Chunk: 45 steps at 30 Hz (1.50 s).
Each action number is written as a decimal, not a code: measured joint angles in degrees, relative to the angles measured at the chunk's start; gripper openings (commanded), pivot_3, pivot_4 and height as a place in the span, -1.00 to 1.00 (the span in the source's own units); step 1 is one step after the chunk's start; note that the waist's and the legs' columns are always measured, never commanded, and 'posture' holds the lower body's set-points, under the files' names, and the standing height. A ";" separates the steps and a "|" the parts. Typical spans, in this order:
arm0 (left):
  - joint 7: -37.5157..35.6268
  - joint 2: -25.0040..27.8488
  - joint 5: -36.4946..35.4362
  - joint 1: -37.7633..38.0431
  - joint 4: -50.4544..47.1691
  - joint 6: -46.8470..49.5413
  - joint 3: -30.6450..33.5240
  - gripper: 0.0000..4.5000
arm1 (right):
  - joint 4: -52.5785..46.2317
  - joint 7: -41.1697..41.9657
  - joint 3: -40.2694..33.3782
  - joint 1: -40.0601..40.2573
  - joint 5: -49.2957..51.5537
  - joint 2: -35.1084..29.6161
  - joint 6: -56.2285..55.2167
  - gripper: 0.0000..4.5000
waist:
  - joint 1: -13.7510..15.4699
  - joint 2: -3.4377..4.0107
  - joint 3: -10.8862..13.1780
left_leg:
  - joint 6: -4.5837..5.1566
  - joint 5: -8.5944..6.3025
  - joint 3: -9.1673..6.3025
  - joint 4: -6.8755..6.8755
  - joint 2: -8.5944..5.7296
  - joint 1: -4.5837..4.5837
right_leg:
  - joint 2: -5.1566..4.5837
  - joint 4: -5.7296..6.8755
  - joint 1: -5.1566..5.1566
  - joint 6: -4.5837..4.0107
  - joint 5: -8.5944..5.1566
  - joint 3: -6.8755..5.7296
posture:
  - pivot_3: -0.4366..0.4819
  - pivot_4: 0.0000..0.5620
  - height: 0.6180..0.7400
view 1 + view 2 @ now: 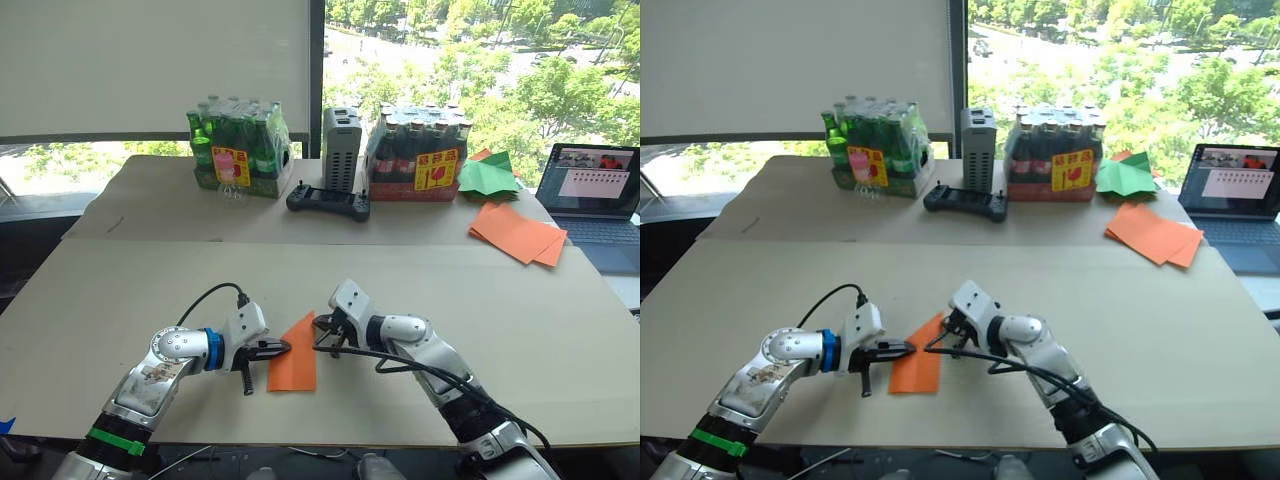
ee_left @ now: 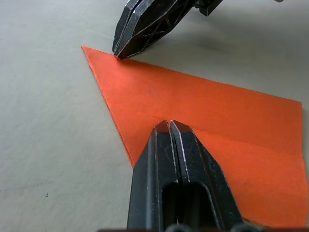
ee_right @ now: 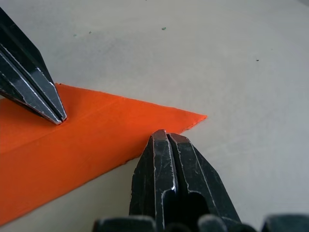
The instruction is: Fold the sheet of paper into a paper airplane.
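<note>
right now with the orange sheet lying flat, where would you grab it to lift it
Probably by its pointed tip. The sheet of paper lies flat on the table, so a grip from above finds no thickness. The tip tapers to a free corner beside the right gripper; slide one finger under there from the right, low. The left gripper, shut, is pressing near the middle of the sheet.

Bottle packs; laptop; controller

The bright orange folded sheet of paper lies flat on the pale worktop, a narrow shape with one long crease. Its pointed end aims toward one o'clock and its squared end sits at six o'clock.
</note>
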 measured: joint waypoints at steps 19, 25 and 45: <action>-0.04 -0.20 0.09 -0.33 0.32 -0.12 -0.22 -0.98 | -0.16 -0.27 0.52 0.84 1.93 0.86 0.07 -1.00 | 0.16 0.00 0.00 | 0.00 0.00 -0.01 0.00 0.00 -0.01 | 0.00 -0.03 0.01 0.00 0.00 0.00 | -0.05 -0.47 0.88; 0.01 -0.20 0.10 -0.28 0.31 -0.11 -0.22 -0.98 | -0.79 0.42 0.68 2.33 2.20 0.69 -0.76 -1.00 | 0.16 0.00 0.00 | 0.00 0.00 0.00 0.00 0.00 0.01 | 0.00 -0.03 0.04 0.01 -0.01 0.00 | -0.05 -0.47 0.88; 0.00 -0.19 0.11 -0.24 0.31 -0.12 -0.22 -0.98 | -12.31 3.20 2.28 10.39 5.52 -3.35 3.85 -1.00 | 0.17 0.00 -0.01 | 0.00 0.00 0.00 0.00 0.00 0.01 | 0.01 -0.05 0.05 0.13 -0.08 0.00 | -0.05 -0.47 0.88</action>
